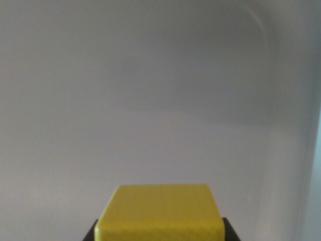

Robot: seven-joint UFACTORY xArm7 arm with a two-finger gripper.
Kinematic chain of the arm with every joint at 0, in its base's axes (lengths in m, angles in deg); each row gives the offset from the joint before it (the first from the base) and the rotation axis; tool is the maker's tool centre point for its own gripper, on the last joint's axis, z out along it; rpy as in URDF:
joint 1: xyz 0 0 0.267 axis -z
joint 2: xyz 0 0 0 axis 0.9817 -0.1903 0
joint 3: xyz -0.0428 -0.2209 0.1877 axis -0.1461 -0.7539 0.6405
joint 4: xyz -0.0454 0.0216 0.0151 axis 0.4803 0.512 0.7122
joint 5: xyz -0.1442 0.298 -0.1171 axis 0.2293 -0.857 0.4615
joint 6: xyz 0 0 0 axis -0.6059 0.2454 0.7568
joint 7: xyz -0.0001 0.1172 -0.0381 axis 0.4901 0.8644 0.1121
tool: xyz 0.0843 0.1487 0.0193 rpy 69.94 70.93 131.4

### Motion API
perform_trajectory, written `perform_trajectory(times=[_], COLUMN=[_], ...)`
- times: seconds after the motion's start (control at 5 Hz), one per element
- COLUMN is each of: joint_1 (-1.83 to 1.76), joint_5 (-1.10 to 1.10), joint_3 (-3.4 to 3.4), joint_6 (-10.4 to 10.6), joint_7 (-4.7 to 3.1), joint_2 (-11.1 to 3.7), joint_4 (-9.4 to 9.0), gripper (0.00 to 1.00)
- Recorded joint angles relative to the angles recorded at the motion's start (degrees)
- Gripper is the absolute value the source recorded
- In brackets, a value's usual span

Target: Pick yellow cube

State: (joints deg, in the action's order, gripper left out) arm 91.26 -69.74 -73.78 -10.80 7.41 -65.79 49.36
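Yellow cube (160, 213) at the bottom centre of the wrist view, flanked by two dark finger tips (90, 233) of the gripper (160, 235), one against each lower side. The fingers appear closed on the cube (contact faces lie out of frame). Risk, as a judgement: so little of the grip is visible that a shallow hold could let the cube slip. The pale grey surface (150, 90) shows a faint rounded corner at the top right, like that of a tray or bin.
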Motion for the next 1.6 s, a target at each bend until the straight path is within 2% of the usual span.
perform_trajectory(times=[0.2, 0.4, 0.6, 0.8, 1.0, 1.2, 1.4, 1.6], joint_1=[0.00, -0.03, -0.03, -0.07, -0.07, -0.10, -0.10, -0.13], joint_5=[0.00, 0.14, 0.14, 0.26, 0.26, 0.40, 0.40, 0.53], joint_3=[0.00, -0.05, -0.05, -0.10, -0.10, -0.15, -0.15, -0.19], joint_6=[0.00, -2.74, -2.74, -5.32, -5.32, -8.13, -8.13, -10.72], joint_7=[0.00, 0.09, 0.09, 0.17, 0.17, 0.26, 0.26, 0.34], joint_2=[0.00, 1.00, 1.00, 1.94, 1.94, 2.96, 2.96, 3.90], joint_4=[0.00, 1.75, 1.75, 3.40, 3.40, 5.19, 5.19, 6.85], gripper=[1.00, 1.00, 1.00, 1.00, 1.00, 1.00, 1.00, 1.00])
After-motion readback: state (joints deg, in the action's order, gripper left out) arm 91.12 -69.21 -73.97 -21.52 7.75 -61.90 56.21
